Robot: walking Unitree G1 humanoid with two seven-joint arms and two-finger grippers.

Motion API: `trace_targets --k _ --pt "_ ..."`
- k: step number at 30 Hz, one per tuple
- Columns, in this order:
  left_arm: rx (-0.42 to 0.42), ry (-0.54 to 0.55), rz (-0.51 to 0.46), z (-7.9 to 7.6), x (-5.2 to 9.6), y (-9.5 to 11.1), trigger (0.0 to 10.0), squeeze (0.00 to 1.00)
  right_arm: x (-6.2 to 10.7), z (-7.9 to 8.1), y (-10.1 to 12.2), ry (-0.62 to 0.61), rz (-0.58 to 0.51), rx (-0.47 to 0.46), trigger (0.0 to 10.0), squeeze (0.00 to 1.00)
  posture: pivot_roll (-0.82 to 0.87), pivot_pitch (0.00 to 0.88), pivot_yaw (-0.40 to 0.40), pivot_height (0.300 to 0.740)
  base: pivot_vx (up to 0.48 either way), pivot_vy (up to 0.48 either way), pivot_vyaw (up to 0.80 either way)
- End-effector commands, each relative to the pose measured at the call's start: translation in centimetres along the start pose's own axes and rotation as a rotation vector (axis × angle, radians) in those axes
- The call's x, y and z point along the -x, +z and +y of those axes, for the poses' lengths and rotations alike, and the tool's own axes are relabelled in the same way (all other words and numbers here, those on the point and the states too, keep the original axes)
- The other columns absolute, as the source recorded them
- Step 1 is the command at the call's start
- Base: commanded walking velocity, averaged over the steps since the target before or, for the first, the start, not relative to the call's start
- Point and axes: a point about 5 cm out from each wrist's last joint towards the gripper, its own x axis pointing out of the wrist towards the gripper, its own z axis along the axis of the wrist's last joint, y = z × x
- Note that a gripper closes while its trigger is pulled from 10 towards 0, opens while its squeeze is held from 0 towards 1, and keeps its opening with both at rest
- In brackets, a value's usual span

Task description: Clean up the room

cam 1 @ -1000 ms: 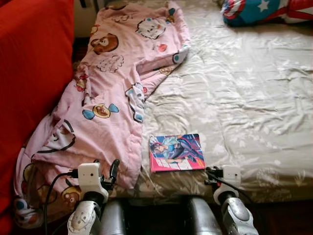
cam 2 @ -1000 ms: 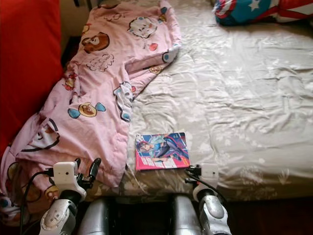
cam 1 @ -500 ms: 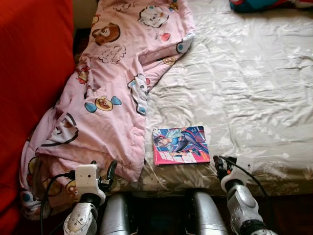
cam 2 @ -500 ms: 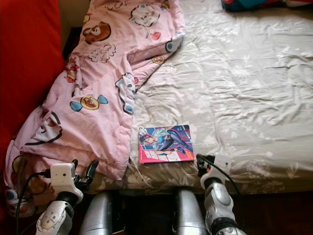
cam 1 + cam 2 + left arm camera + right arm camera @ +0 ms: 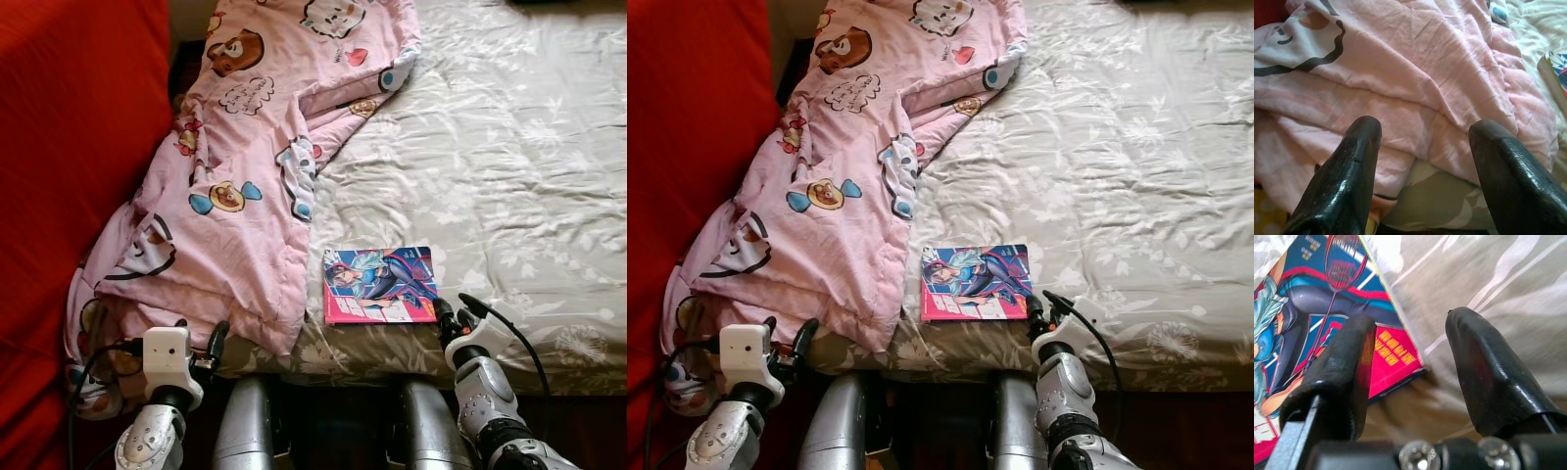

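Tidying barely begun: nothing on the bed has been picked up yet.

The bed (image 5: pixel 509 147) is bare of clutter across most of its grey flowered sheet, but the pink cartoon blanket (image 5: pixel 245 186) lies rumpled down its left side beside the red sofa (image 5: pixel 69 147), spilling over the front edge. The comic book (image 5: pixel 380 285) rests flat near that edge. The right gripper (image 5: pixel 1410 357) has its fingers apart at the book's corner; the left gripper (image 5: pixel 1422 161), also spread, hovers before the blanket's hanging fold, holding nothing.
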Motion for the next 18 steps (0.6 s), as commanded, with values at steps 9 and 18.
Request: trace_targets --k 9,18 --pt "-0.027 0.007 0.044 0.9 0.7 -0.3 10.0 0.0 0.6 -0.4 -1.5 0.032 0.07 -0.096 10.0 0.0 0.1 0.331 0.118 0.615 0.0 0.0 0.0" --pt "-0.038 0.0 0.052 1.0 1.2 -0.2 10.0 0.0 1.2 -0.8 -3.1 0.021 0.132 -0.347 10.0 0.0 0.12 0.342 0.125 0.615 0.0 0.0 0.0"
